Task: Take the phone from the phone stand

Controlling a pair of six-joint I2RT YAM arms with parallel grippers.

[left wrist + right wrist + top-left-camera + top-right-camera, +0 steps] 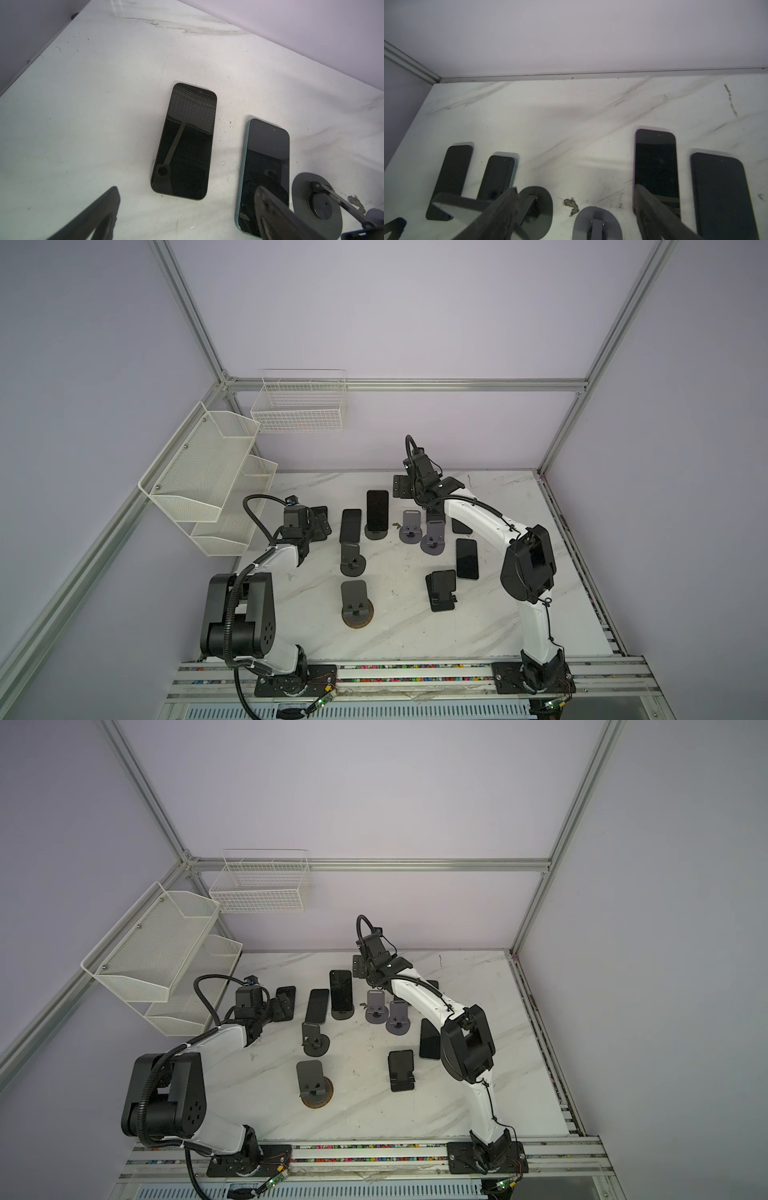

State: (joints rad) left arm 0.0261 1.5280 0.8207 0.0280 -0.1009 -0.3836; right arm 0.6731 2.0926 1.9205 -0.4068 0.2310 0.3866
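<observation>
The phone [377,509] [340,989], dark, leans upright on a black phone stand [376,533] [343,1014] at the middle back of the table. It also shows in the right wrist view as the phone [498,176]. My left gripper [322,522] [285,1002] [187,207] is open, low and left of it, empty. My right gripper [426,489] [376,969] [577,209] hovers open to its right, holding nothing.
A second black phone [350,526] [185,143] lies flat just left of the stand. Three more phones [466,558] [656,166] lie at the right. Empty stands: two black [352,560] [355,602], two grey [410,526] [433,537], one black [441,590]. White baskets [208,477] hang at the left wall.
</observation>
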